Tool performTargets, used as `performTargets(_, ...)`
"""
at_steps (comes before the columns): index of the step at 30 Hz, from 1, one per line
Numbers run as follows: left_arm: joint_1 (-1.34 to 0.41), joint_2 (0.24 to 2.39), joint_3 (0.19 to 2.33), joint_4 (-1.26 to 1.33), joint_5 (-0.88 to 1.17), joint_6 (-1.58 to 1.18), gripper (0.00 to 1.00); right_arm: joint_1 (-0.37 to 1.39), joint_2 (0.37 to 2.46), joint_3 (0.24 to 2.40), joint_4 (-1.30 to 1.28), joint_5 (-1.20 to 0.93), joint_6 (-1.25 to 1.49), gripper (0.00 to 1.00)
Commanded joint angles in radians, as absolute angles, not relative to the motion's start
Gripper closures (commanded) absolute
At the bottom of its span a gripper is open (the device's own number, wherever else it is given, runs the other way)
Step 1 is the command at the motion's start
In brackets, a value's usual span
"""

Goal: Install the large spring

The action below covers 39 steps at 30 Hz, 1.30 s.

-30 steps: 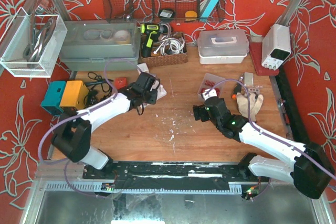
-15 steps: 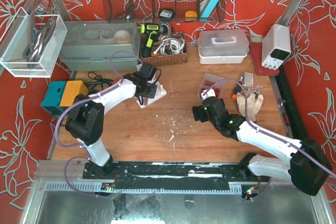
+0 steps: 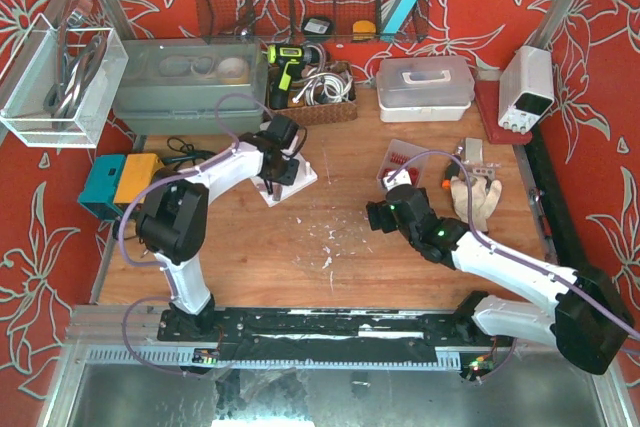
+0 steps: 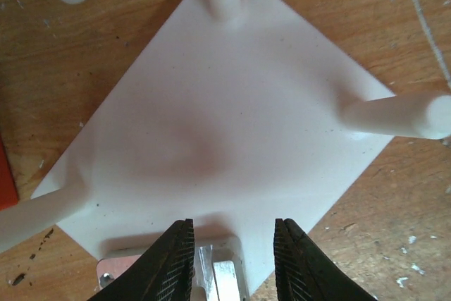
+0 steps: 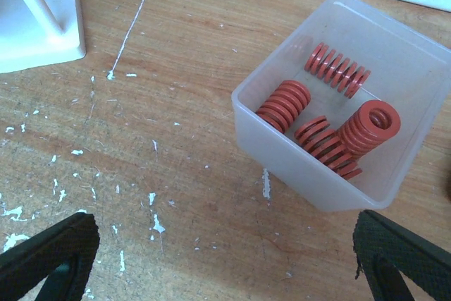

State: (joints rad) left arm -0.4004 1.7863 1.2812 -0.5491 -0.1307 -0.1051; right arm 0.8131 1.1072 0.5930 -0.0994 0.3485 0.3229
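A white base plate (image 4: 225, 118) with three upright white pegs (image 4: 394, 114) lies on the wooden table; it also shows in the top view (image 3: 296, 179) and at the far left of the right wrist view (image 5: 39, 15). My left gripper (image 4: 235, 259) is open and empty, low over the plate's near edge (image 3: 278, 155). A clear plastic box (image 5: 310, 167) holds several red springs; the largest spring (image 5: 368, 129) stands on end in it. My right gripper (image 5: 225, 259) is wide open and empty, just in front of the box (image 3: 381, 215).
A grey bin (image 3: 190, 77), a basket of tools (image 3: 310, 99), a white lidded box (image 3: 425, 82) and a power supply (image 3: 527, 87) line the back. Gloves (image 3: 476, 197) lie at the right, a teal and orange box (image 3: 125, 182) at the left.
My left arm has lowered its gripper over the white pegged plate. The right gripper has barely shifted.
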Motion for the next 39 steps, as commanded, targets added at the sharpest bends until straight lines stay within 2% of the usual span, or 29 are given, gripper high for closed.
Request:
performTargets(1, -0.403, 1.833, 1.305, -0.612, -0.158, -0.105, 0.65, 0.82, 1.086, 0.614, -0.122, 0.385, 0.316, 0.01)
performTargets(28, -0.433, 1.912, 1.345, -0.645, -0.207, -0.119, 0.68, 0.819, 1.078, 0.614, -0.127, 0.397, 0.313, 0.01)
performTargets(35, -0.482, 1.957, 1.5, -0.761, -0.318, -0.118, 0.59, 0.82, 1.074, 0.616, -0.131, 0.402, 0.312, 0.01)
performTargets(39, -0.515, 1.935, 1.478, -0.78, -0.376, -0.155, 0.64, 0.822, 1.067, 0.614, -0.129, 0.401, 0.311, 0.01)
